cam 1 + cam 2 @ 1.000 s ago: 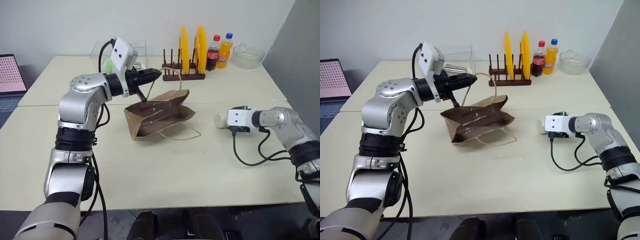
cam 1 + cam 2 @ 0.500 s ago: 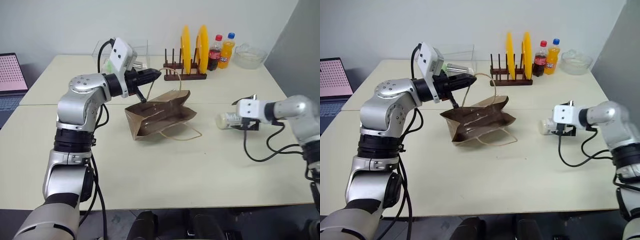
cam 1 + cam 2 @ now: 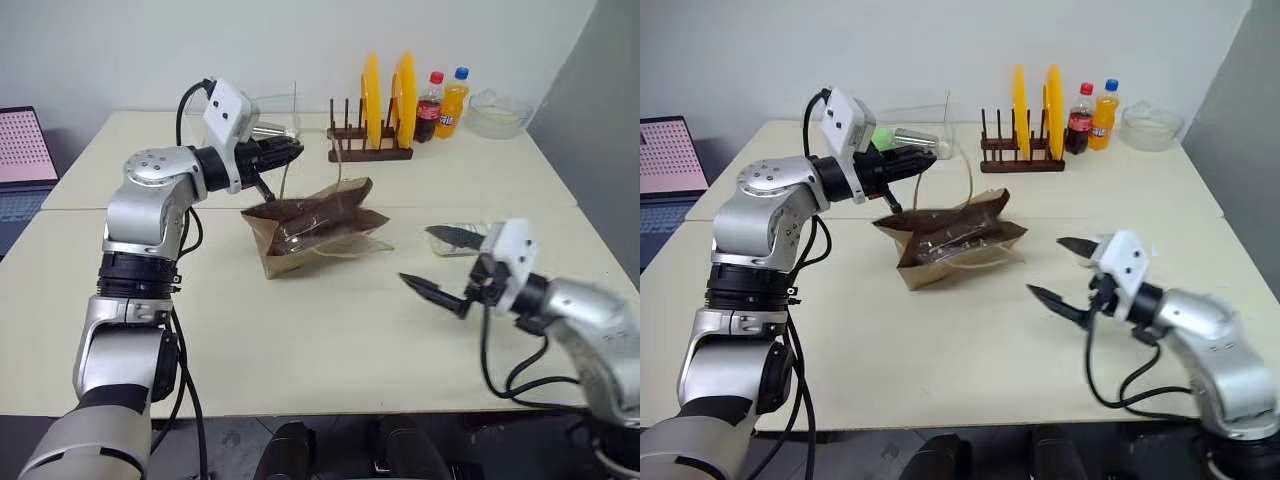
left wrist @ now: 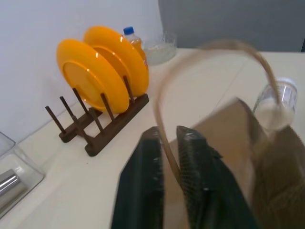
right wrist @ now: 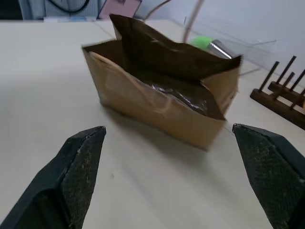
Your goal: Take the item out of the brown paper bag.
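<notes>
- Where your left gripper (image 4: 167, 143) reaches over the bag, its two black fingers (image 4: 145, 176) stand a narrow gap apart, and one thin tan handle loop (image 4: 162, 95) runs up through that gap; you cannot tell whether the pads press on it.
- Your right gripper (image 3: 414, 255) is spread wide and holds nothing; both its fingers (image 5: 81, 176) point across the table toward the bag's open mouth, well apart from it.
- From the left fingers outward, you see the loop arch up and over, then drop back to the rim of the brown paper bag (image 3: 315, 225).
- The bag sits creased on the table (image 3: 300, 340) with its mouth gaping on the side that faces your right gripper; the inside is dark and crumpled.
- The item (image 4: 279, 102), a small whitish bottle, lies outside the bag, on the tabletop to the bag's right, just behind your right gripper's upper finger.
- Farther back you have a wooden rack with two yellow plates (image 3: 385, 95), a cola bottle (image 3: 428, 100) and an orange soda bottle (image 3: 452, 98) side by side, and a glass bowl (image 3: 497, 110) near the table's far right corner.
- A clear container (image 3: 270, 110) stands behind your left gripper.
</notes>
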{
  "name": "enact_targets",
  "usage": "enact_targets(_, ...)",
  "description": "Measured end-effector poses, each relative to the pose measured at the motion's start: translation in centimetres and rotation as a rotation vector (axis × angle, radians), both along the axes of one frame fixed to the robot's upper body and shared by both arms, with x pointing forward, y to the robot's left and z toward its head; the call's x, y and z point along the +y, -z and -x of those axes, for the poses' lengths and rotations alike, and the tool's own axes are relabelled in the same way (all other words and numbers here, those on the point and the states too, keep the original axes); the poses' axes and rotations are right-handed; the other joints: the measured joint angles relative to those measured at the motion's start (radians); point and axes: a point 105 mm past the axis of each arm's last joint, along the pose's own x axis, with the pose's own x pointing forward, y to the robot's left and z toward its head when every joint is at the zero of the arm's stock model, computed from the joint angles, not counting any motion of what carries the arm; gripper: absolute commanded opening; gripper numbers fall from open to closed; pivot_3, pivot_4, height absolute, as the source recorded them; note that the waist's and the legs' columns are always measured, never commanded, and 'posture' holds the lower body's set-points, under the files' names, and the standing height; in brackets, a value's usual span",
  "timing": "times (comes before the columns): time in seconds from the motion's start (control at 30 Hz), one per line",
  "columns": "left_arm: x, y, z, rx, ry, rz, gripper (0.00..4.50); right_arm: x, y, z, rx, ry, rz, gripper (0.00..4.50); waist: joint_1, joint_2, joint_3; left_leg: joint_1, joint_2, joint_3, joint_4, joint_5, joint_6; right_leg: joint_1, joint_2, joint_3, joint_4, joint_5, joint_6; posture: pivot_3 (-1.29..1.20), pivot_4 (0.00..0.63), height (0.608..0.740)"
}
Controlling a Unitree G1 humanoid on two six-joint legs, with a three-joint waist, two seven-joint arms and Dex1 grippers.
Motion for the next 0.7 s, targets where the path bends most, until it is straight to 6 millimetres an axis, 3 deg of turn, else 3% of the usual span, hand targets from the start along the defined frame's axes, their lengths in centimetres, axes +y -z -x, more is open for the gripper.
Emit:
enact_targets(0.3, 2.0, -0.4, -0.1, -0.092, -0.041, -0.11, 4.37, 0.4, -1.1, -1.5, -0.063, 0.036, 0.004, 4.5, 0.005, 0.0, 0.0, -0.001, 0.0, -0.001, 0.0, 0.0, 0.001, 0.0, 0.0, -0.001, -0.001, 0.0, 0.0, 0.0, 0.15, 0.74)
enact_targets(0.43, 4.2, 0.4, 0.4, -0.117, -0.101, -0.129, 4.37, 0.3, -1.1, -1.6, -0.068, 0.026, 0.013, 4.5, 0.001, 0.0, 0.0, 0.0, 0.0, -0.001, -0.001, -0.001, 0.001, 0.0, 0.0, -0.001, 0.0, 0.0, 0.0, 0.0, 0.15, 0.74)
enact_targets(0.6, 7.6, 1.2, 1.9, -0.117, -0.27, -0.029, 4.37, 0.0, -0.8, -1.6, -0.071, 0.032, 0.012, 4.5, 0.002, 0.0, 0.0, -0.001, 0.001, -0.002, -0.001, -0.001, 0.001, 0.0, 0.0, -0.002, -0.001, 0.0, 0.0, 0.0, 0.15, 0.74)
enact_targets(0.7, 8.9, 1.7, 4.5, -0.141, -0.388, 0.154, 4.37, -0.5, 0.3, -1.7, -0.055, 0.073, 0.006, 4.5, 0.004, 0.001, -0.001, 0.0, 0.001, -0.001, -0.001, -0.001, 0.002, 0.001, -0.001, -0.001, -0.003, 0.0, 0.0, 0.0, 0.15, 0.74)
